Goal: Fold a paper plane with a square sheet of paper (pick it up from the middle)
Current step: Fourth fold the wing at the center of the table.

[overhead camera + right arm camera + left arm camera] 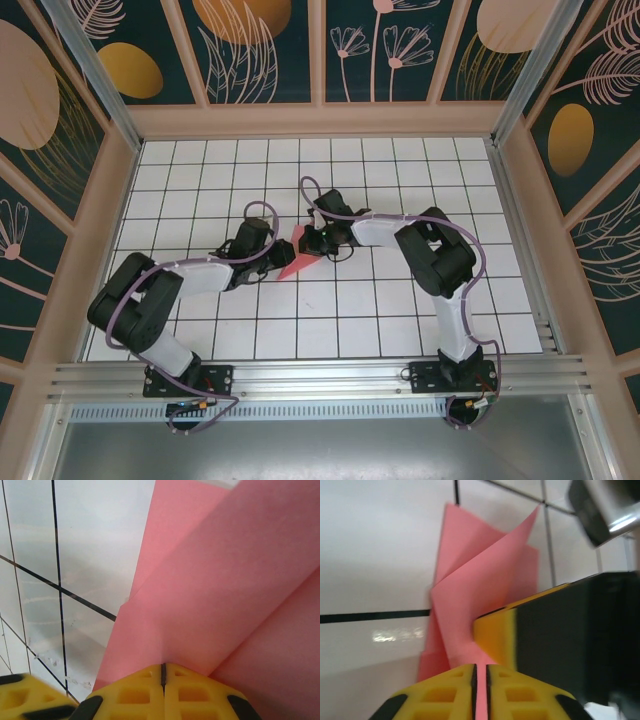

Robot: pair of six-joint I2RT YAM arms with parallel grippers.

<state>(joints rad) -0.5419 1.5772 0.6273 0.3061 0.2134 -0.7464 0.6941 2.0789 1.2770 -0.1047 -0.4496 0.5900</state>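
A white-tiled worktop with black grid lines point(200, 170) sits walled by dark teal flower-painted panels point(270, 50) in pale wooden framing point(320, 120), a ribbed aluminium rail point(320, 375) along its near edge.

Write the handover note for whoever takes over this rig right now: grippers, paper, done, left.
Left gripper: slightly open over the thin salmon-pink paper sheet.
Right gripper: shut on the same sheet, from its other side.
Paper: held by the right gripper near the middle of the white grid-tiled table, partly standing up.
Done: sheet picked up, several folds in; layered flaps and creases show.
Left: not yet a slim pointed dart; the remaining folds are probably what comes next.
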